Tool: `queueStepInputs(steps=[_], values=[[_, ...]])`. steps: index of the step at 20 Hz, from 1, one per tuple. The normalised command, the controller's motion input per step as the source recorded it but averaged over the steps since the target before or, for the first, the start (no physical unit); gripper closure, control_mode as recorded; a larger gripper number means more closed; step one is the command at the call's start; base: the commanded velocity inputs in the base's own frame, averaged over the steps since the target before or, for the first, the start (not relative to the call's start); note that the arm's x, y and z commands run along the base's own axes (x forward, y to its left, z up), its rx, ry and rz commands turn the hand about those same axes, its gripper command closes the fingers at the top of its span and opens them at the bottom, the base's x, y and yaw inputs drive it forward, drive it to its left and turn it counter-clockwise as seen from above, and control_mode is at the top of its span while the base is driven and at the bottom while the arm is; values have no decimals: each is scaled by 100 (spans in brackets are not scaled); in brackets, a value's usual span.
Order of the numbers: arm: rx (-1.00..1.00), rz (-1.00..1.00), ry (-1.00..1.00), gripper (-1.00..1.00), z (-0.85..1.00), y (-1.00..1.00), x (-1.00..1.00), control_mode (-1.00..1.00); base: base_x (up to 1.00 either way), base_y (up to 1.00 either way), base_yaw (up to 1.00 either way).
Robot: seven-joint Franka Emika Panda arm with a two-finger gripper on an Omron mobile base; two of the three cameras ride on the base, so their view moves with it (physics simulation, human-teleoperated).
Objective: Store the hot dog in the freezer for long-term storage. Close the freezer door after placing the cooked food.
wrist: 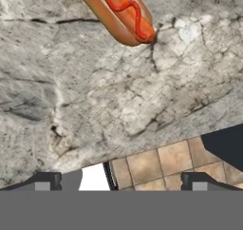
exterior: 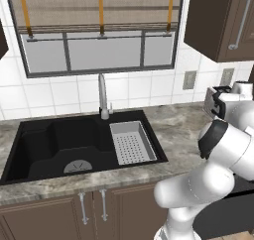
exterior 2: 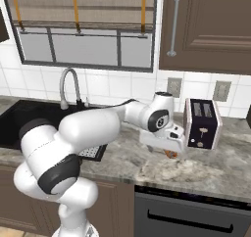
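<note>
Hovering wide-open tool [wrist: 121, 181] over veined marble counter [wrist: 118, 96] w/ glossy hot dog [wrist: 118, 13].

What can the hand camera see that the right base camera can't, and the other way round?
Hand view: part of the hot dog, red squiggle on top, with the open hand apart from it, and floor tiles past the counter edge. Right base view: the toaster, faucet, window and robot arm; there the hot dog is barely a sliver under the hand. Both: the grey stone counter.
</note>
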Motion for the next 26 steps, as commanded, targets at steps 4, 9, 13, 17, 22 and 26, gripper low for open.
queueStepInputs(steps=[4, 9, 13, 17, 22, 26], values=[[0, 0, 0, -100, -16, -13, 2, -100, 0, 0, 0], [0, 3, -3, -100, -16, -13, 7, -100, 0, 0, 0], [0, 2, -3, -100, -19, -11, 12, -100, 0, 0, 0], [0, 2, -3, -100, -12, 0, 8, -100, 0, 0, 0], [0, 5, -3, -100, -9, 0, 15, -100, 0, 0, 0], [0, 9, -3, -100, -5, -4, 35, -100, 0, 0, 0]])
